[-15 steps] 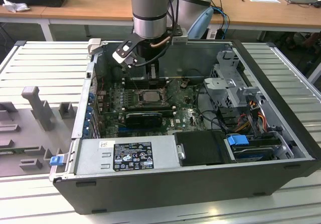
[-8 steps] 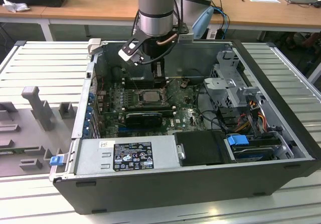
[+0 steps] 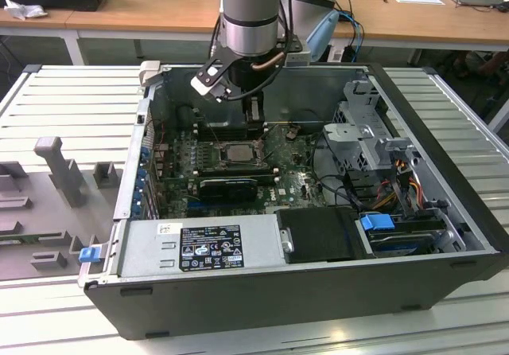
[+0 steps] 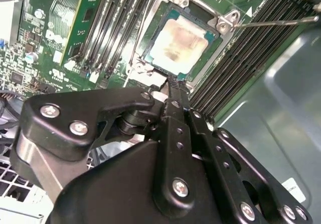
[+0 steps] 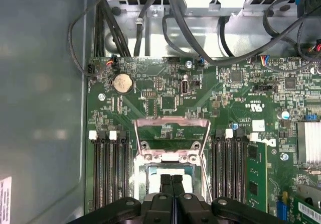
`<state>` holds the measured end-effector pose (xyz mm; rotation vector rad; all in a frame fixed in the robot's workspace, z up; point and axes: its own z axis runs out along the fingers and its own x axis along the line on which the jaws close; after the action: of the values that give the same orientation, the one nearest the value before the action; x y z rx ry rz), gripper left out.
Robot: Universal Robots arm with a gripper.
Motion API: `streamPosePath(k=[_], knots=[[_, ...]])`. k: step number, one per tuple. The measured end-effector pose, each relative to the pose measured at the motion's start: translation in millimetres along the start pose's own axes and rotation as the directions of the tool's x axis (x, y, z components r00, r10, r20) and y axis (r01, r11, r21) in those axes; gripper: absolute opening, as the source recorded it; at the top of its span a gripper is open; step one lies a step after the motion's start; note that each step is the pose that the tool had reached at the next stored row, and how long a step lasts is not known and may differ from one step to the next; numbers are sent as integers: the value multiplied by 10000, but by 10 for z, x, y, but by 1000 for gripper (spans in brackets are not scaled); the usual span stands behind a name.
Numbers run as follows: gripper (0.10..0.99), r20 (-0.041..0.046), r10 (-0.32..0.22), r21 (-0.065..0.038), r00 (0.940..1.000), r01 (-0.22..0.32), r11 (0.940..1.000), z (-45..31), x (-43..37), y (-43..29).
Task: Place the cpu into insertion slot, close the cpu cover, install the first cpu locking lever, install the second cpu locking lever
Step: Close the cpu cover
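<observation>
Black jointed metal gripper (image 4: 170, 86): linkage arms with silver screw heads. Its two slim black fingers (image 5: 167, 186) are clenched flat against each other, with nothing seen between them. The tips are poised at the rim of the insertion slot, on the side of the cover hinge; contact cannot be told.

Small flat square cpu (image 4: 178, 43), dull silver-grey metal top: seated flat inside the slot, uncovered.

Square dark insertion slot (image 5: 170, 157) with metal rim: fixed to the green motherboard (image 5: 150, 98), directly beneath the gripper in the exterior view.

Thin silver-grey metal cpu cover (image 5: 172, 121), a frame plate with a large square cut-out: swung open off the slot and hinged at the slot's rim nearest the fingers. Green board shows through the cut-out.

Thin bare-metal locking lever (image 4: 273, 21), rod-shaped: unlatched, running out from one slot corner across the neighbouring memory slots.

Long black memory slots (image 5: 108, 169): two banks, one on each of two opposite sides of the slot, just beside its rim.

Round silver coin battery (image 5: 122, 83): on the board beyond the open cover, apart from the slot.

Dark grey metal computer case (image 3: 318, 291): lying open, enclosing the board and slot.

Silver box-shaped power supply (image 3: 215, 243) with a black label: along the case wall, well apart from the slot.

Grey slatted metal desk (image 3: 64, 100): carries the case.
</observation>
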<state>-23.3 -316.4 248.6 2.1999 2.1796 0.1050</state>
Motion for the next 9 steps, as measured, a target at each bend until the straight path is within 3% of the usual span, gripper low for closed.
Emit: streamPosePath(k=[9], knots=[[106, 1, 0, 0, 10000, 0, 10000, -33, 4, 47]])
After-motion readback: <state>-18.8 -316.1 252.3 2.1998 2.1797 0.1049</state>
